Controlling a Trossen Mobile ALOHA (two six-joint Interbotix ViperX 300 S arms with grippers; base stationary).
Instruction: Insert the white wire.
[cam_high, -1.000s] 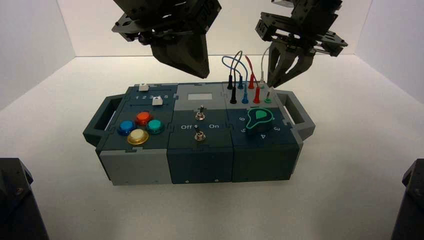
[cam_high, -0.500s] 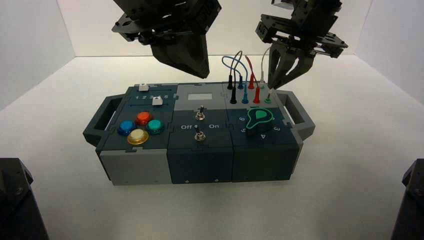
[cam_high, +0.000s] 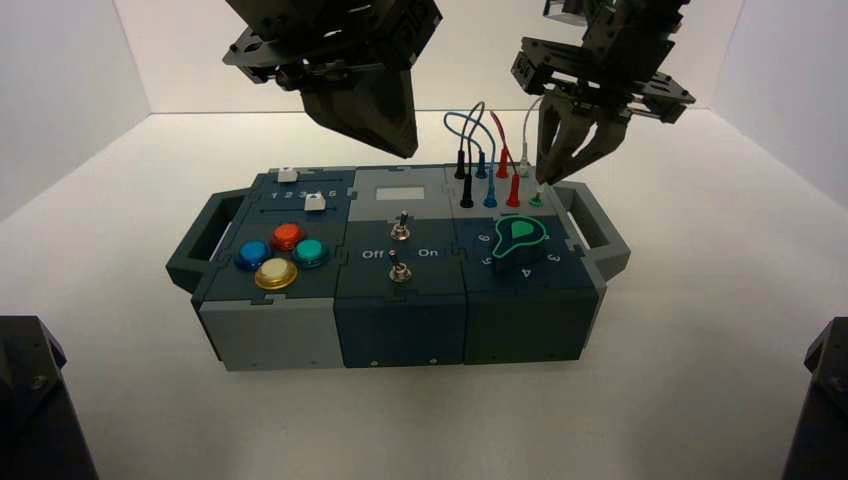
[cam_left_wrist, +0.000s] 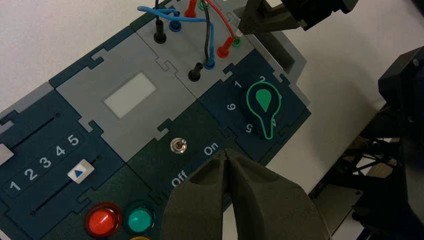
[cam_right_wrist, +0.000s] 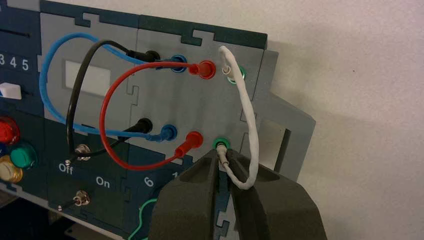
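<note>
The white wire (cam_right_wrist: 248, 115) arches between two green sockets at the box's right end. Its far plug sits in the far green socket (cam_right_wrist: 236, 75). My right gripper (cam_right_wrist: 223, 156) is shut on the wire's near plug (cam_right_wrist: 224, 155), whose tip is at the mouth of the near green socket (cam_right_wrist: 220, 144). From above, the right gripper (cam_high: 545, 182) points down at that socket, with the white wire (cam_high: 527, 120) rising behind it. My left gripper (cam_left_wrist: 227, 153) is shut and empty, and it hangs (cam_high: 400, 150) over the back of the box's middle.
Red (cam_right_wrist: 102, 115), blue (cam_right_wrist: 45, 85) and black (cam_right_wrist: 75, 100) wires are plugged in next to the white one. A green knob (cam_high: 518, 238), two toggle switches (cam_high: 400, 230), coloured buttons (cam_high: 285, 237) and sliders (cam_high: 316, 203) fill the rest of the box (cam_high: 400, 330).
My right gripper has come down a little with the white plug, bringing its tip to the near green socket. The left arm has not moved.
</note>
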